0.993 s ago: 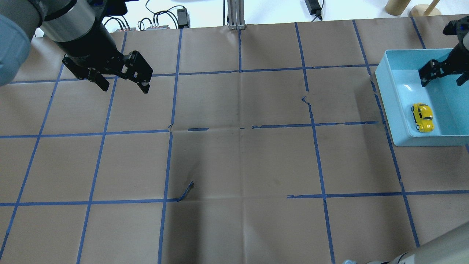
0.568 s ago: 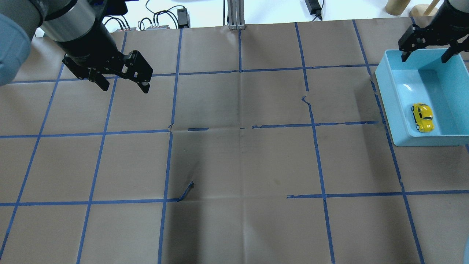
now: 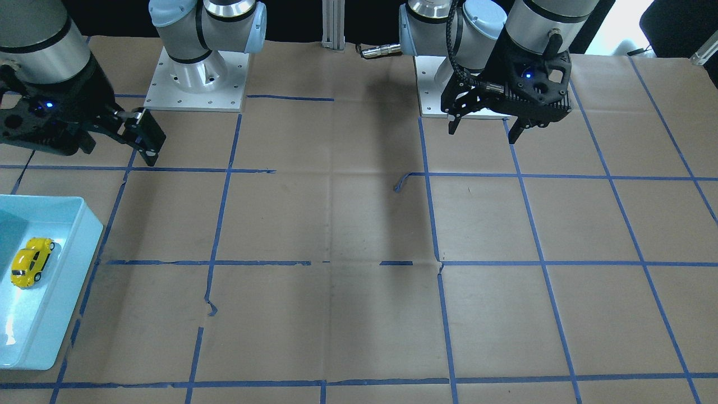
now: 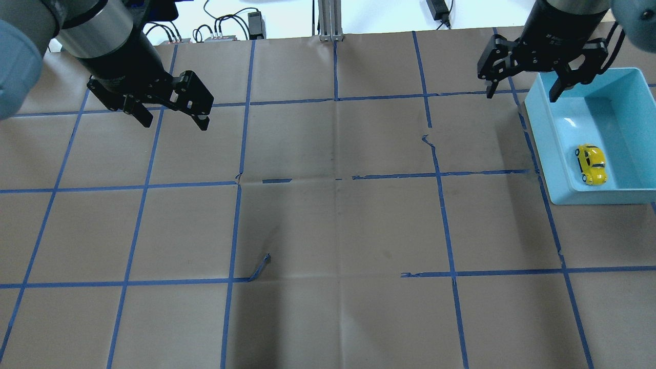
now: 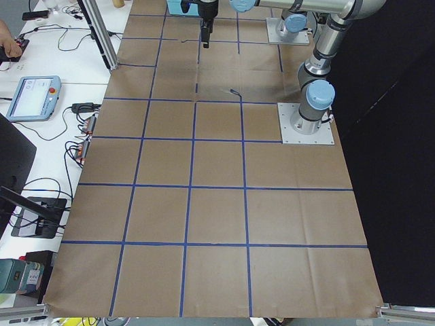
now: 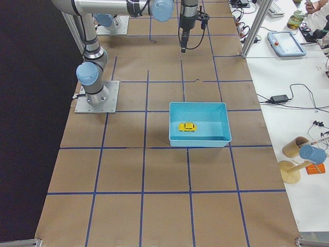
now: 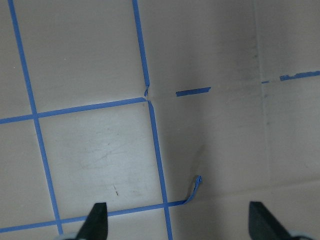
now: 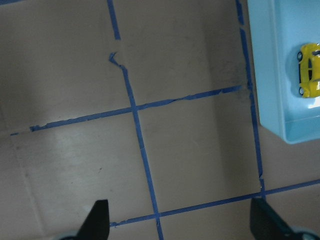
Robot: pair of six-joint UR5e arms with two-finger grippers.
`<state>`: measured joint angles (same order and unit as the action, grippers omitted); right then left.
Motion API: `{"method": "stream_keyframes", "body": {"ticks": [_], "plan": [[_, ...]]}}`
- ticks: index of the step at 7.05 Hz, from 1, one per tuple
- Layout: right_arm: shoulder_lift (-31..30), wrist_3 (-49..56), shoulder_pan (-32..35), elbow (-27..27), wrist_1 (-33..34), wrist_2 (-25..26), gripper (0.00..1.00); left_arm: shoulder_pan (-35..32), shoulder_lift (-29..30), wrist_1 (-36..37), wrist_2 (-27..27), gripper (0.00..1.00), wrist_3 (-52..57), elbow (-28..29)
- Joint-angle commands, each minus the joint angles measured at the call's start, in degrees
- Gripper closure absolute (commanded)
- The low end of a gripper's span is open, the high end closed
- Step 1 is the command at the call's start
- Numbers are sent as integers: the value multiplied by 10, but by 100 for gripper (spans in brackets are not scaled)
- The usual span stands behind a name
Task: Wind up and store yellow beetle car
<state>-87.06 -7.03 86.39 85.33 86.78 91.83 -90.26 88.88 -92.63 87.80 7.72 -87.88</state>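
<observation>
The yellow beetle car (image 4: 591, 164) lies on the floor of the light-blue tray (image 4: 538, 134) at the table's right side, near the tray's left wall. It also shows in the front view (image 3: 31, 261), the right side view (image 6: 187, 126) and the right wrist view (image 8: 310, 76). My right gripper (image 4: 521, 95) is open and empty. It hovers over the tray's far left corner, well above and apart from the car. My left gripper (image 4: 175, 123) is open and empty, hovering over the far left of the table.
Brown paper with a blue tape grid covers the table. A loose curl of tape (image 4: 261, 265) sticks up left of centre. An aluminium post (image 4: 330, 20), cables and power bricks (image 4: 256, 23) lie past the far edge. A wooden stand (image 4: 589, 13) is at the far right.
My right gripper has risen out of the tray and moved left and toward the far edge, staying open. The car stays where it was in the tray. The left arm has not moved.
</observation>
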Motion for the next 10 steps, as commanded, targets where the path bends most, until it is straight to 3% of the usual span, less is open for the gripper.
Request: {"method": "stream_keyframes", "body": {"ticks": [1,10], "plan": [[-10,-23,8,9,-11,-20,0,0,0,0,0,1,0,0],[-2,-51,38,38,52,-24,0,0,1,0,0,1,0,0]]}}
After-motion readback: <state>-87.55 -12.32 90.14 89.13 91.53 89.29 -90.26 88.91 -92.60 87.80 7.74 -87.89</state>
